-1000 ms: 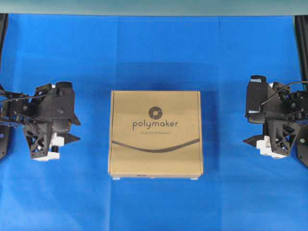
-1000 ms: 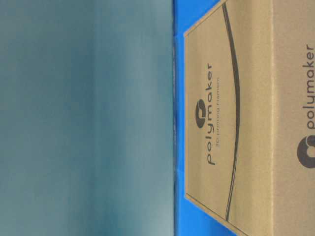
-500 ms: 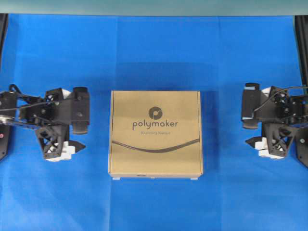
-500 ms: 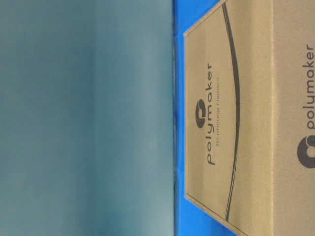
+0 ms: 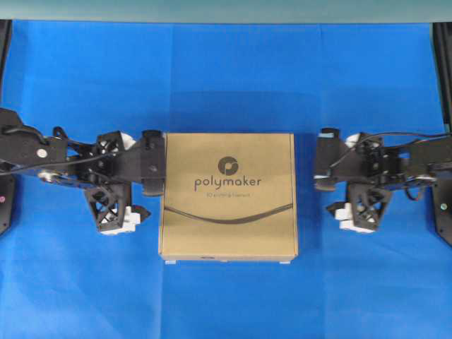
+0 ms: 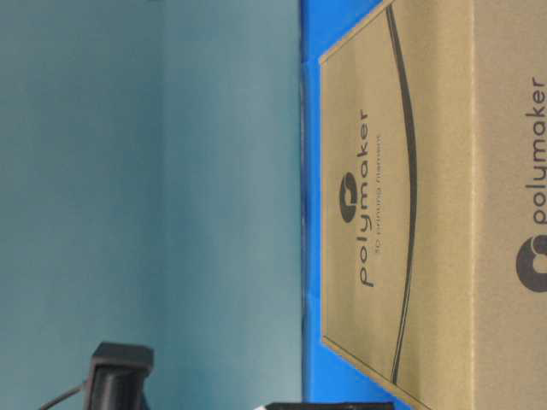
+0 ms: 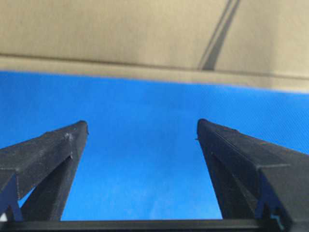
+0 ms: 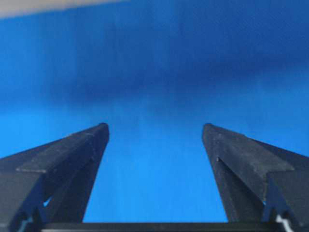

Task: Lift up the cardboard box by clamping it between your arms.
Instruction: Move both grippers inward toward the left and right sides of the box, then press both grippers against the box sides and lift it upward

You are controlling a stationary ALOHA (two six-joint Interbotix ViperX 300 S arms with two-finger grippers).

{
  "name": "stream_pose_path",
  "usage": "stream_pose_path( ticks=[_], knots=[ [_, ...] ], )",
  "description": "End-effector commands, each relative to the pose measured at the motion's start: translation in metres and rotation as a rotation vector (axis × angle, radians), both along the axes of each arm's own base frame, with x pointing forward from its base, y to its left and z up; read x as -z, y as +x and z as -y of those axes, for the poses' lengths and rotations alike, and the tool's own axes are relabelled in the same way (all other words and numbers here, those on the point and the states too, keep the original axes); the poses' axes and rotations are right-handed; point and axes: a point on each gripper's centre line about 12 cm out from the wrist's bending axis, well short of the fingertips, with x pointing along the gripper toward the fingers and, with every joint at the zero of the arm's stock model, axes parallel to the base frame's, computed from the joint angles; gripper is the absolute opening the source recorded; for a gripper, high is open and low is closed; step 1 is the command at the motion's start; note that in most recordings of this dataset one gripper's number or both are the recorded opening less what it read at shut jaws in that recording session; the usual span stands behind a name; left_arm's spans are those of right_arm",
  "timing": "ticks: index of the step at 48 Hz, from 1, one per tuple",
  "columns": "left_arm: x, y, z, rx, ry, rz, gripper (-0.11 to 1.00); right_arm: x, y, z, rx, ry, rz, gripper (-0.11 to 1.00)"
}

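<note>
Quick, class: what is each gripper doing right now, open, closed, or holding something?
Left gripper: open, holding nothing; cardboard box just ahead.
Right gripper: open, holding nothing; only the blue cloth lies between its fingers.

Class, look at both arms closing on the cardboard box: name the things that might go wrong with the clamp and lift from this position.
1. The left gripper is at the cardboard box's edge while the right gripper is apart from it, so uneven contact may shove the box sideways across the blue cloth.
2. Both grippers line up with the box's far half, so it may tilt when lifted.
3. Both grippers are narrower than the box, so it may pivot or slip.
</note>
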Motion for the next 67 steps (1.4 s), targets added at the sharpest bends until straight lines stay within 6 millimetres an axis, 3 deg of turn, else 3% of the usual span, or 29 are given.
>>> stream_pose_path(
  ticks=[1,24,40,57,67],
  knots=[
    [-0.003,0.008,-0.001,0.001,0.003,0.017,0.89,-0.005,0.020,0.002,-0.008,-0.009,0.044,0.99],
    [0.009,0.029,-0.007,-0.006,0.008,0.013,0.89,0.009,0.066,0.000,-0.027,-0.011,0.062,0.99],
    [0.009,0.035,-0.009,0.021,0.027,0.015,0.89,0.010,0.072,0.001,-0.024,-0.011,0.062,0.99],
    [-0.013,0.048,-0.009,0.024,0.031,0.047,0.89,-0.006,0.076,0.003,-0.017,-0.010,0.067,0.99],
    [-0.051,0.049,-0.010,0.020,0.034,0.085,0.89,-0.041,0.072,0.002,-0.018,-0.007,0.055,0.99]
  ],
)
